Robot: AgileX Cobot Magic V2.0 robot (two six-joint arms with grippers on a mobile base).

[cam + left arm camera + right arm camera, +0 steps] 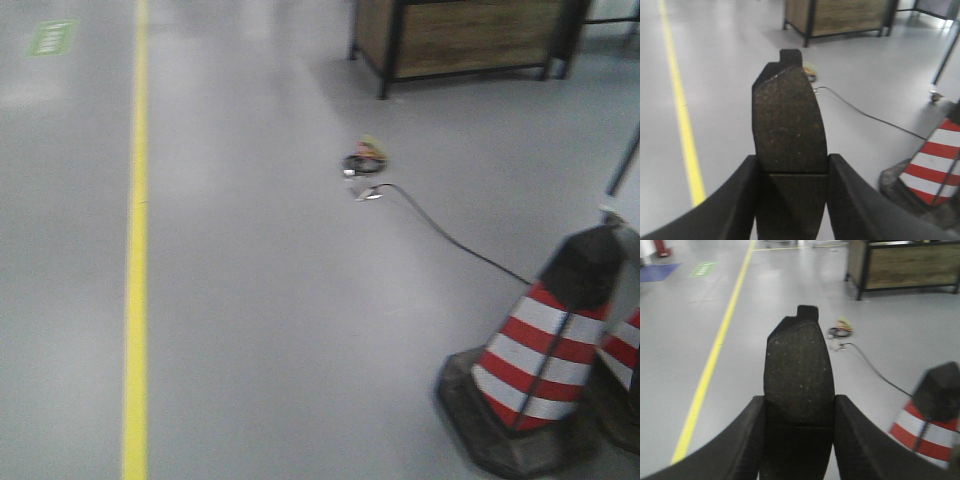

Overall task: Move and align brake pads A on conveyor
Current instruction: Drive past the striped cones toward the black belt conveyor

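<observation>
1. Carrying looks like the step in hand. Each arm holds one pad clear of any surface, and the conveyor shows in none of the three views, so aligning has not begun.
2. The left tool [791, 166] is clenched on the left brake pad [787, 115], its jaws pressing the pad's two long edges low down. The pad stands upright with its speckled friction face to the camera and a small tab at the top.
3. The right tool [799, 406] grips the right brake pad [799, 355] the same way, upright and roughly centred between the jaws.
4. The next move, as I judge it, calls for bringing the belt into reach. Each wrist then has to turn so the pad lies flat before it is lowered and released in line with its neighbours. Where the other pads lie cannot be told.
5. The surface below is a smooth pale grey workshop floor [300, 330], and no counter shows.
6. A yellow line [135, 250] runs along the floor. Far to its right, at the back, stands a wooden crate on a black metal frame [470, 35].
7. Well right of the line and nearer the camera is a red-and-white traffic cone [545, 350], with a second cone [625, 370] just beyond it.
8. Between the line and the cones a dark cable [450, 240] trails to a small coiled bundle [365, 160].
9. Left of the line, far off, is a green floor marking [52, 38].
</observation>
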